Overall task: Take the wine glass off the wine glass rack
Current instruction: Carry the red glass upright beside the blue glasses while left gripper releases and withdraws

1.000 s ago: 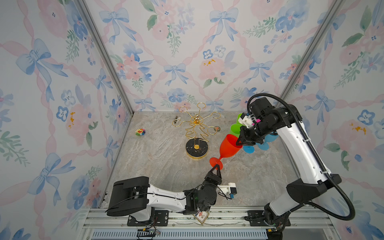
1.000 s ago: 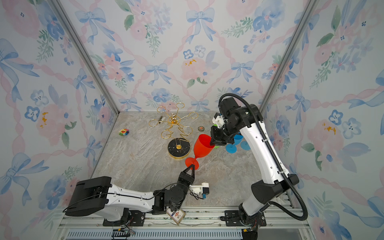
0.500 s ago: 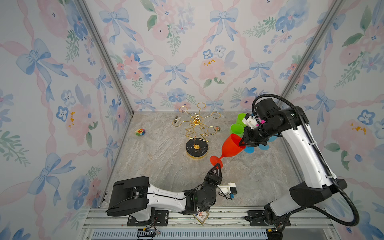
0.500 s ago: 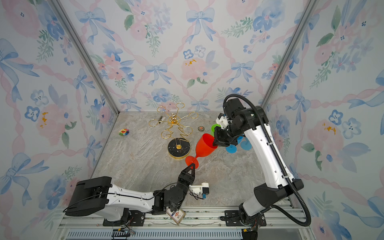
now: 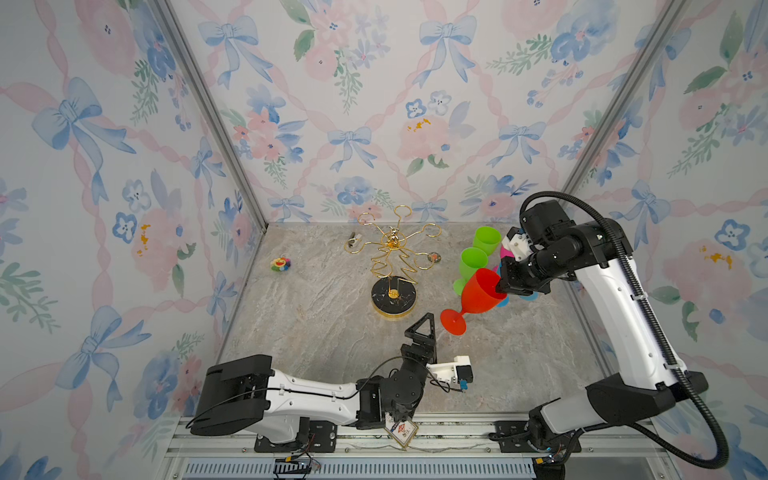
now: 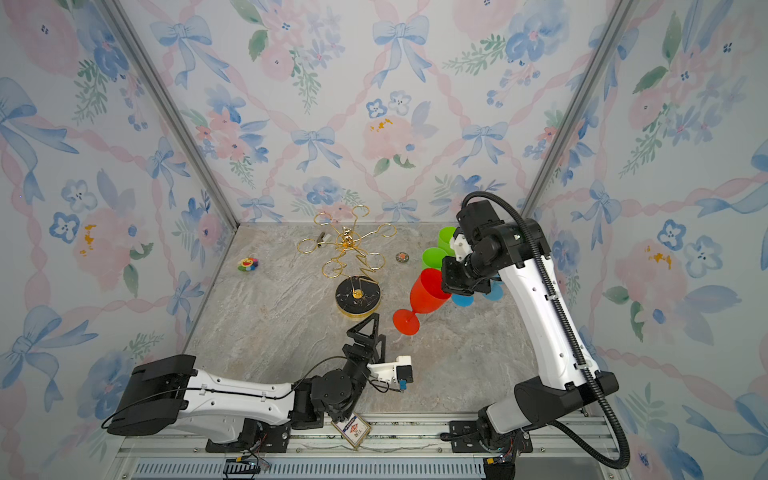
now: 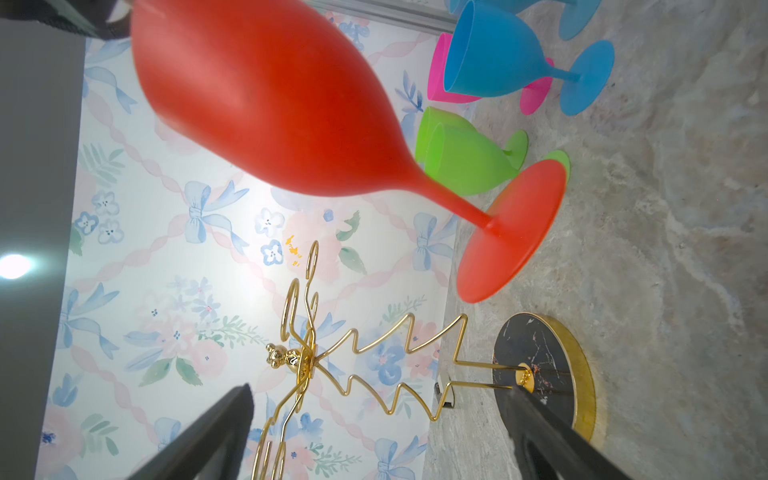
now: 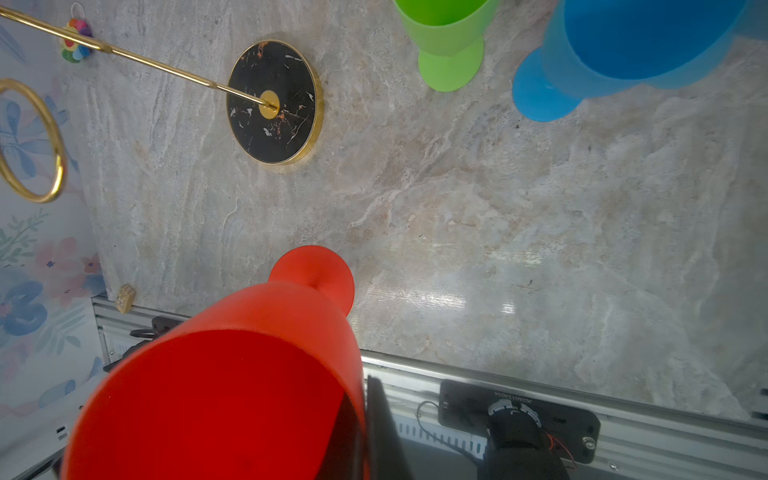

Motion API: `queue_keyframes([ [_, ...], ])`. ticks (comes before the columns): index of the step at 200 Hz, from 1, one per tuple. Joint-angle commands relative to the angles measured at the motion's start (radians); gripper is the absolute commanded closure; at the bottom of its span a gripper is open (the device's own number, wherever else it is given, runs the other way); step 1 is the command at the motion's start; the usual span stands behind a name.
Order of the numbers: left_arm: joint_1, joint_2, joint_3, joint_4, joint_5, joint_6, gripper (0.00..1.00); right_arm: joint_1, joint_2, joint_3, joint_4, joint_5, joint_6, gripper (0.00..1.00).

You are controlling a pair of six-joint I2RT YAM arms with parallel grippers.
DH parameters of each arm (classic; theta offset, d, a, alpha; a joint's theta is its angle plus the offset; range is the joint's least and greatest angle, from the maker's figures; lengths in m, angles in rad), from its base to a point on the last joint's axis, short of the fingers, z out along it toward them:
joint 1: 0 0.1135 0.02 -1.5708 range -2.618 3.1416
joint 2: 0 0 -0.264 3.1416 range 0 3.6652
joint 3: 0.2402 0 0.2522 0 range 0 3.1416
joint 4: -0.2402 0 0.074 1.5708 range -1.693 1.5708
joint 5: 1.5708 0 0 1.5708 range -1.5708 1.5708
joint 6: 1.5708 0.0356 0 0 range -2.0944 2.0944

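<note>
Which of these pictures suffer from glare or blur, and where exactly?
Left wrist view: a bright light spot at the edge, washed-out wallpaper behind the wine glass rack, and soft, unfocused fingers of the left gripper. Right wrist view: a white reflection on the table beyond the red wine glass. Both top views: even light, sharp.

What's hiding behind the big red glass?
Two green glasses stand behind the red wine glass, with a pink glass and blue glasses farther back. The red foot covers part of one green foot, and the right gripper hides most of the pink one from above.
</note>
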Motion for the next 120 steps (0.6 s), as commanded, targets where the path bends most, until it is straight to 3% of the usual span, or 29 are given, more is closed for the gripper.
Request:
queue_keyframes([
  [1, -0.004, -0.081, 0.075, -0.144, -0.028, -0.222, 0.02, -0.016, -0.039, -0.030, -0.073, 0.134, -0.016, 1.00],
  [44, 0.013, -0.193, 0.245, -0.635, 0.023, -0.727, 0.02, -0.077, -0.138, -0.194, 0.026, 0.269, -0.010, 1.00],
  [72, 0.016, -0.240, 0.266, -0.682, 0.023, -0.821, 0.02, -0.222, -0.214, -0.376, 0.141, 0.171, -0.001, 1.00],
  [87, 0.031, -0.273, 0.286, -0.716, 0.043, -0.886, 0.02, -0.275, -0.226, -0.418, 0.173, 0.180, -0.004, 1.00],
  [120, 0.149, -0.371, 0.325, -0.829, 0.175, -1.112, 0.02, -0.371, -0.234, -0.487, 0.273, 0.197, 0.028, 1.00],
])
